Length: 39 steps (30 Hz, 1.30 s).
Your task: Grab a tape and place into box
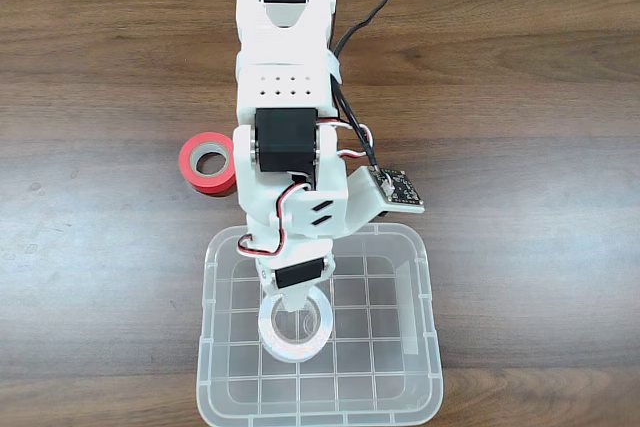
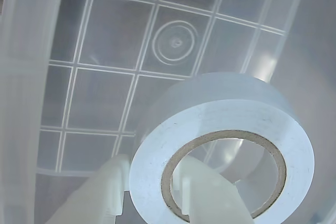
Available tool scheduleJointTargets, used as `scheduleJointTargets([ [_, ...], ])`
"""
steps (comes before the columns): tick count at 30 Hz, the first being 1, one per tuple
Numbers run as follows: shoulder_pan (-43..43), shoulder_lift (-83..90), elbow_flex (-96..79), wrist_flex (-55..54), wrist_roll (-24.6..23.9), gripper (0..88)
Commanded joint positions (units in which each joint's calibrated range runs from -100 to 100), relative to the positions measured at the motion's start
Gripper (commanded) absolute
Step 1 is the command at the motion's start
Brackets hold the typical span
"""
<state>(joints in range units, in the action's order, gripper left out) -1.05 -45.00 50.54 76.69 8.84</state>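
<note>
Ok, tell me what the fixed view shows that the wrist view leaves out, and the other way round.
Fixed view alone: the wooden table, the red-orange roll lying beside the arm outside the box, the white arm with its cables, and the box's full outline.

Wrist view alone: one finger passing through the tape's core and the other outside the ring, so the wall is pinched between them; also the round moulded mark in the box floor.

Both: the white tape held by the gripper over the gridded bottom of the box.
</note>
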Motion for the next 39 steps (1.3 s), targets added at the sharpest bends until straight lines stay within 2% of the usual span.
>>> scheduleJointTargets([
  [1,0.3,2.4,5.7,0.2,0.2,17.9],
  [14,0.3,4.5,5.7,0.7,-0.1,18.1],
  [25,-0.4,17.6,5.7,14.1,-0.6,17.9],
  [29,-1.9,23.5,5.7,21.8,-1.5,8.1],
  [32,-2.5,28.6,4.6,23.3,-2.1,1.7],
  [39,-2.7,44.7,-10.9,23.3,-2.0,1.2],
])
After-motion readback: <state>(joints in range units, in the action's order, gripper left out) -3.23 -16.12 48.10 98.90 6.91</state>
